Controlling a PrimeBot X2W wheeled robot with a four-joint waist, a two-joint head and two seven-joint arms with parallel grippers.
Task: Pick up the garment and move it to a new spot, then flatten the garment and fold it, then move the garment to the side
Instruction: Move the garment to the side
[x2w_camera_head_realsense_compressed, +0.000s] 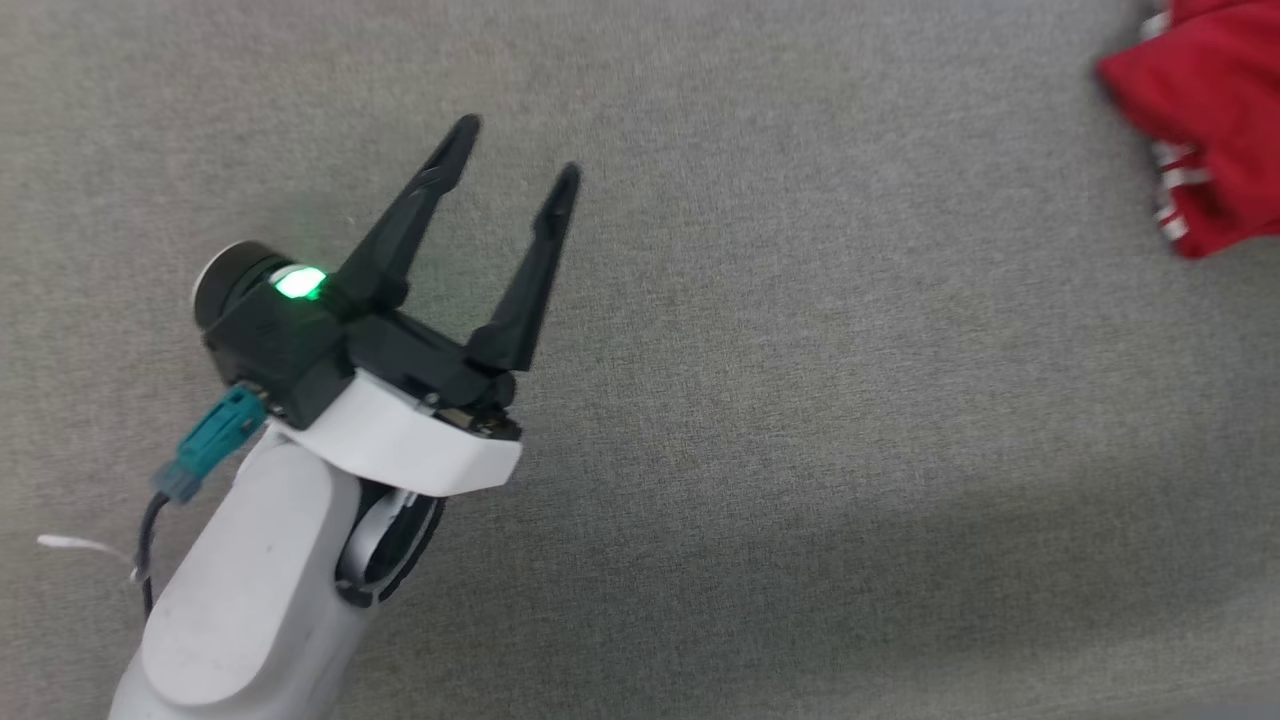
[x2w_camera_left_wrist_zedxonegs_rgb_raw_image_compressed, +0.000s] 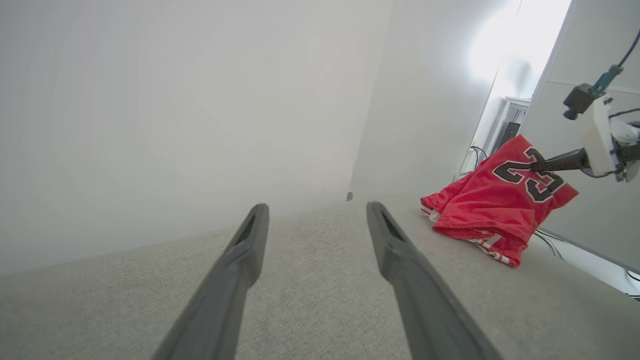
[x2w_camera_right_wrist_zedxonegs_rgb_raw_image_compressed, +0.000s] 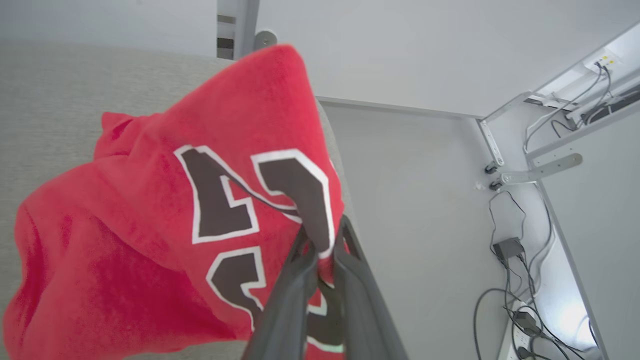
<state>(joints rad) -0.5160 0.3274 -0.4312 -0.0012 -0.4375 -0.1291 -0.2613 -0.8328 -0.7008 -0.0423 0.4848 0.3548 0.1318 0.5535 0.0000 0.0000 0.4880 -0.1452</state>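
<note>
The garment (x2w_camera_head_realsense_compressed: 1205, 120) is a red jersey with black, white-outlined numerals and striped trim, bunched at the far right edge of the grey cloth surface (x2w_camera_head_realsense_compressed: 760, 420) in the head view. In the left wrist view the garment (x2w_camera_left_wrist_zedxonegs_rgb_raw_image_compressed: 492, 210) is partly lifted, its lower folds resting on the surface. My right gripper (x2w_camera_right_wrist_zedxonegs_rgb_raw_image_compressed: 322, 245) is shut on the garment (x2w_camera_right_wrist_zedxonegs_rgb_raw_image_compressed: 150, 240) at its numerals; that right gripper (x2w_camera_left_wrist_zedxonegs_rgb_raw_image_compressed: 537, 166) comes in from the right. My left gripper (x2w_camera_head_realsense_compressed: 515, 150) is open over bare cloth, well left of the jersey, fingers (x2w_camera_left_wrist_zedxonegs_rgb_raw_image_compressed: 250, 235) spread with nothing between.
A pale wall rises behind the surface (x2w_camera_left_wrist_zedxonegs_rgb_raw_image_compressed: 320, 300). Beyond the surface's right edge lies a white floor with cables and power adapters (x2w_camera_right_wrist_zedxonegs_rgb_raw_image_compressed: 510, 250) and a white frame (x2w_camera_right_wrist_zedxonegs_rgb_raw_image_compressed: 540, 170).
</note>
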